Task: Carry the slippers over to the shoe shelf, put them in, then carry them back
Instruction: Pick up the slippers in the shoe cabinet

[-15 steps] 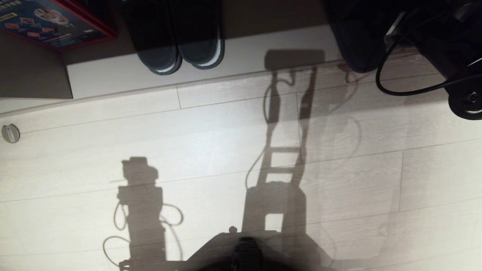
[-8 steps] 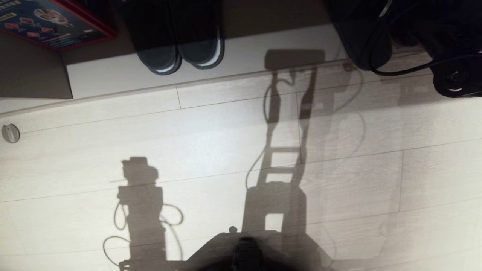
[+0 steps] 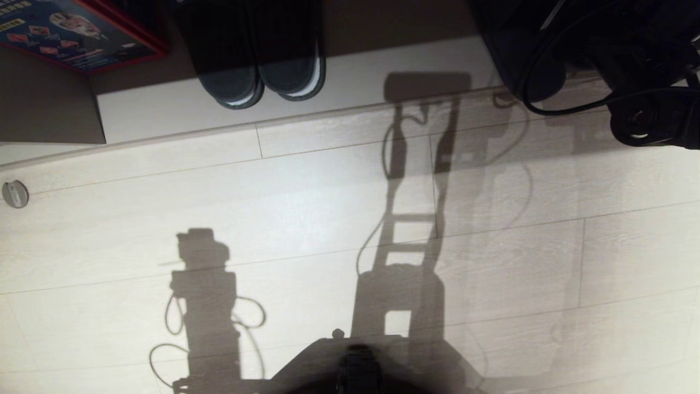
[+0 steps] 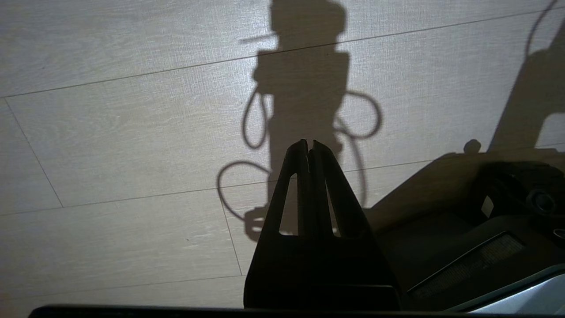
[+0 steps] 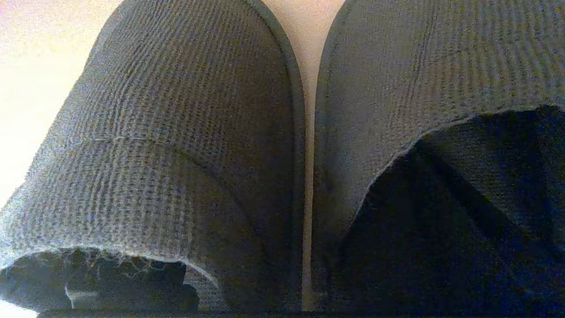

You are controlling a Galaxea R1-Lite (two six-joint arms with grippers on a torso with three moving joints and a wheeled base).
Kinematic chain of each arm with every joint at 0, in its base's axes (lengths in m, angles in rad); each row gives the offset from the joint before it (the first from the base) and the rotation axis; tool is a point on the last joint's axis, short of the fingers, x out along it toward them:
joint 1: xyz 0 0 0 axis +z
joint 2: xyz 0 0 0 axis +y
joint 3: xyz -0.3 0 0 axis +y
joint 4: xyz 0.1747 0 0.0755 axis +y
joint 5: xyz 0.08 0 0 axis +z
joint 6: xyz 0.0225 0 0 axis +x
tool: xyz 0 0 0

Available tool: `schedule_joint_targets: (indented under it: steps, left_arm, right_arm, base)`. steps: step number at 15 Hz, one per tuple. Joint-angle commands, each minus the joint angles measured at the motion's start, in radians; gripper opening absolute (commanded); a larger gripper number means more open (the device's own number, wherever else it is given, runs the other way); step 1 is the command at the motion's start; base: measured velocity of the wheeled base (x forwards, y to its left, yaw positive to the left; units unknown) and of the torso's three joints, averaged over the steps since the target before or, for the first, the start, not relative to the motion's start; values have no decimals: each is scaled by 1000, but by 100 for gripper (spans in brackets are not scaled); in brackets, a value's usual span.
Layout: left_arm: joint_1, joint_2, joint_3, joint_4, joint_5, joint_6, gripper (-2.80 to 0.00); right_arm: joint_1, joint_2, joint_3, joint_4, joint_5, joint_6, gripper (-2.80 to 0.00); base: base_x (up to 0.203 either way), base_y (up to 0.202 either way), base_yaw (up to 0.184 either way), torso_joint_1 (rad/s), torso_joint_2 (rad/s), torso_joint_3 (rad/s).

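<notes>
Head view: the right arm (image 3: 651, 117) reaches into the top right corner beside a dark toe at the shoe shelf (image 3: 350, 82) edge, probably one of the slippers. A darker pair with white sole edges (image 3: 262, 76) sits further left.

Left wrist view: the left hand (image 4: 309, 148) hangs parked over the floor (image 4: 110, 132), fingers together, empty.

Right wrist view: the slippers (image 5: 185, 145) lie side by side, nearly touching, grey-blue knit with dark edging. The right hand's fingers are open.
</notes>
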Motion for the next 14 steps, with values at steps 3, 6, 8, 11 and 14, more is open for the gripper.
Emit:
schedule_joint_targets:
  steps: [3, 6, 8, 11, 14]
  left_arm:
    - [0, -1, 2, 0, 0, -2, -280]
    - [0, -1, 2, 0, 0, -2, -280]
    - [0, -1, 2, 0, 0, -2, -280]
    - [0, -1, 2, 0, 0, -2, -280]
    - [0, -1, 2, 0, 0, -2, -280]
  right_arm:
    - [0, -10, 3, -1, -5, -1, 0]
    - [0, -4, 3, -19, -9, -1, -280]
    - [-1, -7, 3, -21, -10, -2, -280]
    - [0, -20, 4, -21, -10, -4, -280]
    - [1, -50, 23, -17, -10, -5, -280]
  base:
    - [0, 0, 0, 0, 0, 0]
    - [0, 0, 0, 0, 0, 0]
    - [0, 0, 0, 0, 0, 0]
    - [0, 0, 0, 0, 0, 0]
    - [0, 0, 0, 0, 0, 0]
